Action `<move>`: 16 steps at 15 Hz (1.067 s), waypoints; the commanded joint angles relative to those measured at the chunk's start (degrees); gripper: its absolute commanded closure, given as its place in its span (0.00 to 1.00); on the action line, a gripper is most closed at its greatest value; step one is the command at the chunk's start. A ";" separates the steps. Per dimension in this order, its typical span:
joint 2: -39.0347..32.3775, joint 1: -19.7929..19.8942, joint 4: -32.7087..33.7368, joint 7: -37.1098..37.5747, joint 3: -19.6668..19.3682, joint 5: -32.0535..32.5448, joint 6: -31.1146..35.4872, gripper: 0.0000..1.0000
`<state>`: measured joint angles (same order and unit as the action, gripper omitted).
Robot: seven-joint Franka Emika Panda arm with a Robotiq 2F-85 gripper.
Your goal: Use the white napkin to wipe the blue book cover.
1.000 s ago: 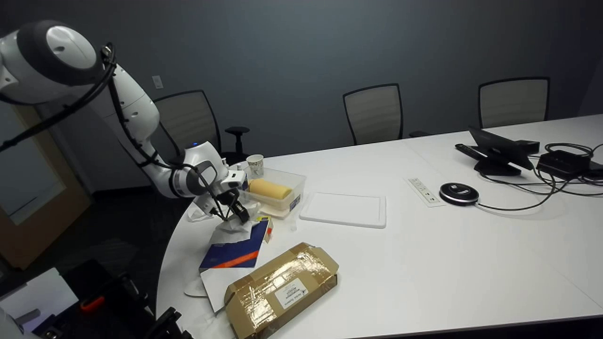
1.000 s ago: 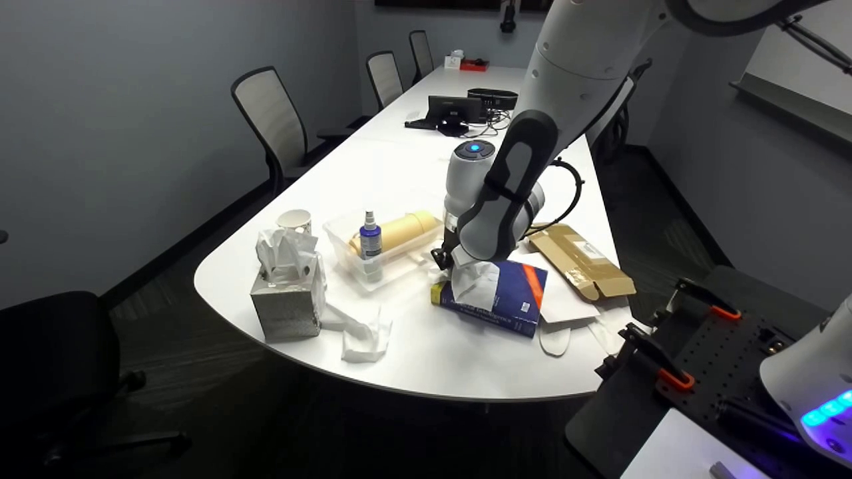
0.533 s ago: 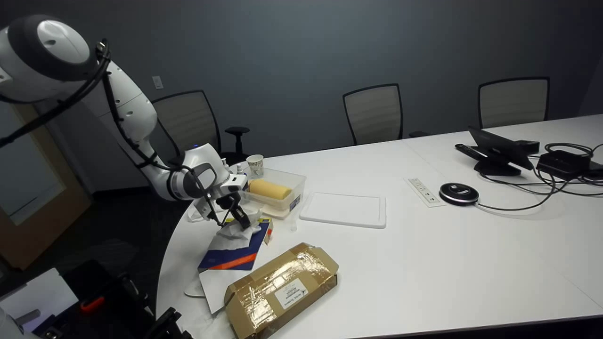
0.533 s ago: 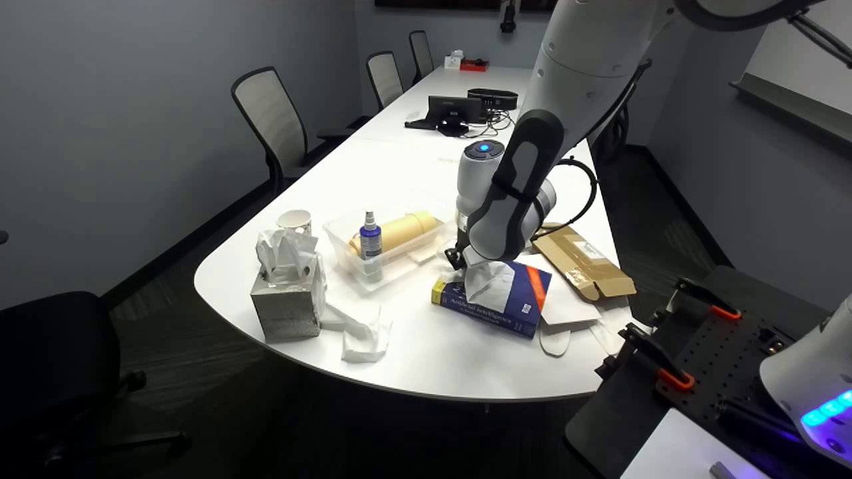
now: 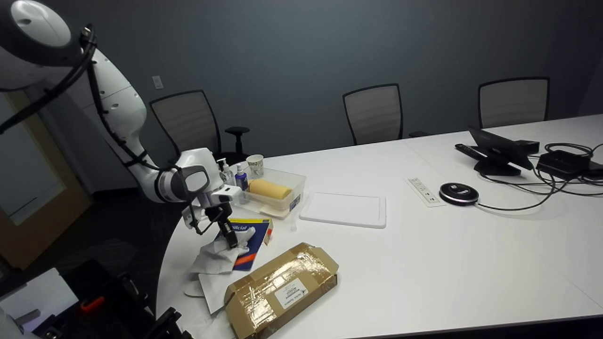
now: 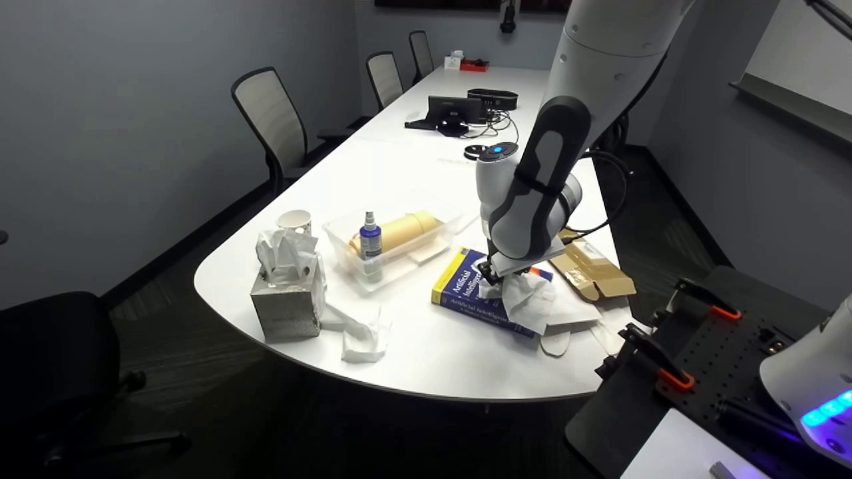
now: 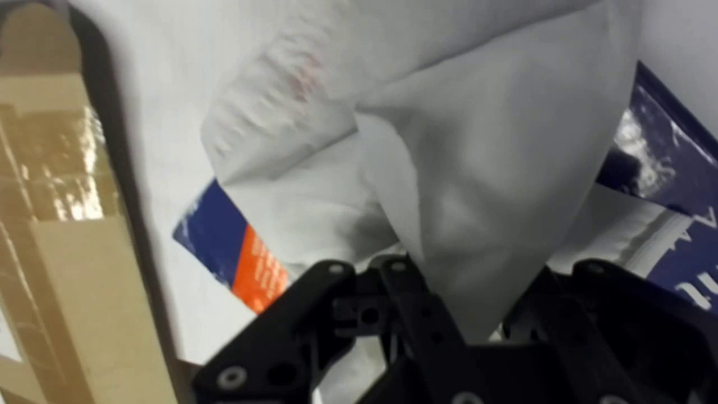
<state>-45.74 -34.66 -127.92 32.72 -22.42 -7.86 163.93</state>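
The blue book cover [image 5: 256,239] lies flat on the table; its yellow edge and title part show in both exterior views [image 6: 464,278]. My gripper [image 5: 230,243] is low over the book and shut on the white napkin [image 5: 214,262]. The crumpled napkin hangs from the fingers and spreads over the middle and orange-band end of the cover. It drapes past the book's near edge in an exterior view [image 6: 529,301]. In the wrist view the napkin [image 7: 493,140] fills the space between the fingers and hides the fingertips and most of the cover [image 7: 207,227].
A tan taped cardboard package [image 5: 282,288] lies beside the book. A flat white sheet [image 5: 219,288] lies at the orange-band end. A clear bin [image 6: 346,263] with a yellow roll and blue spray bottle stands near the yellow end. A tissue box [image 6: 286,309] and loose tissue [image 6: 366,339] are farther off.
My gripper has moved along the book from the yellow end toward the orange-band end, dragging the napkin. The yellow edge and title are now uncovered; the orange band is partly covered.
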 commanded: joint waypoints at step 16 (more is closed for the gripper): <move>-0.20 2.24 3.88 8.18 1.85 8.25 -7.32 0.97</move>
<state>-44.41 -33.49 -128.53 39.92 -21.55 -1.83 159.00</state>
